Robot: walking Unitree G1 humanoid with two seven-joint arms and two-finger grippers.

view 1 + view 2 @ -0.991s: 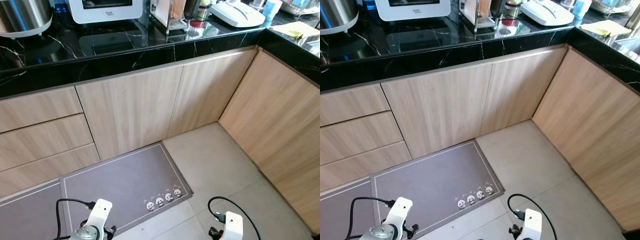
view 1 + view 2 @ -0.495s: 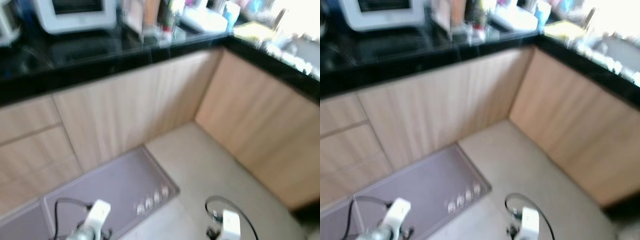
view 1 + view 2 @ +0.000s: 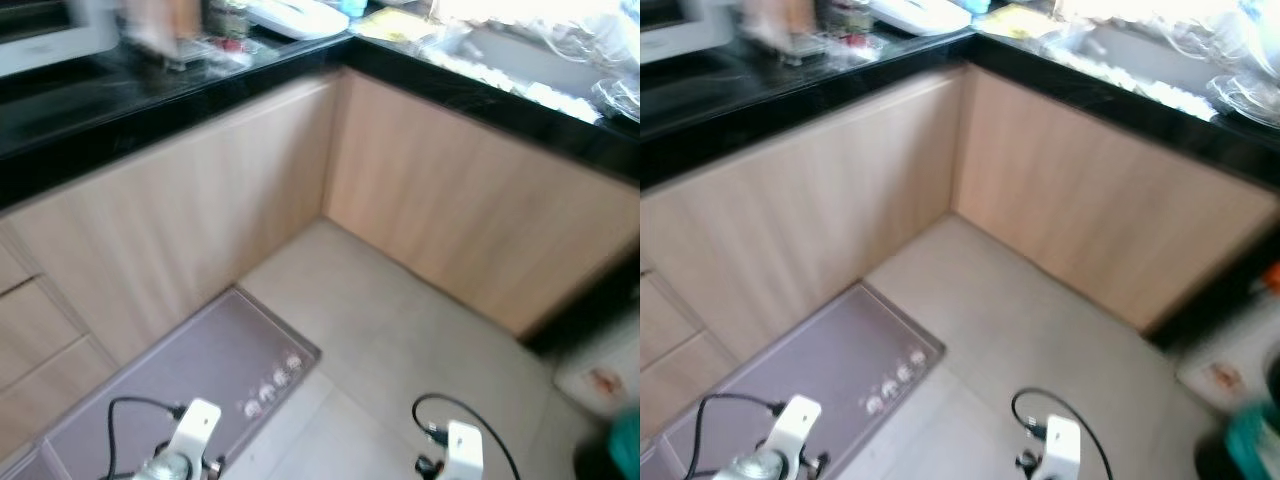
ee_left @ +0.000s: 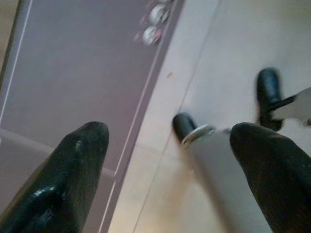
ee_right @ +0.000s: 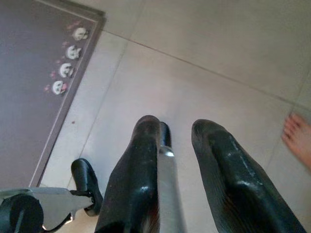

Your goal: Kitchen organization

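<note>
Both arms hang low over the floor, and the head views are blurred. The left wrist (image 3: 195,432) hangs above a grey mat (image 3: 180,390). In the left wrist view my left gripper (image 4: 170,133) is open, fingers wide apart, nothing between them. My right wrist (image 3: 462,452) hangs over beige tiles. The right gripper (image 5: 176,125) is open by a narrow gap and holds nothing. A black countertop (image 3: 200,80) runs along the back and turns down the right side. On it stand a white appliance (image 3: 40,35) and a flat white thing (image 3: 295,15).
Light wood cabinet fronts (image 3: 440,190) meet in a corner ahead. A bright sink area (image 3: 520,60) lies on the right counter. A teal object (image 3: 625,445) and a white item (image 3: 600,375) sit on the floor at far right. A person's bare foot (image 5: 296,136) is near.
The whole picture has swung to the right, so the camera turned: the drawers and appliance slid off left, and the right counter and sink came into view. Both arms hang as before.
</note>
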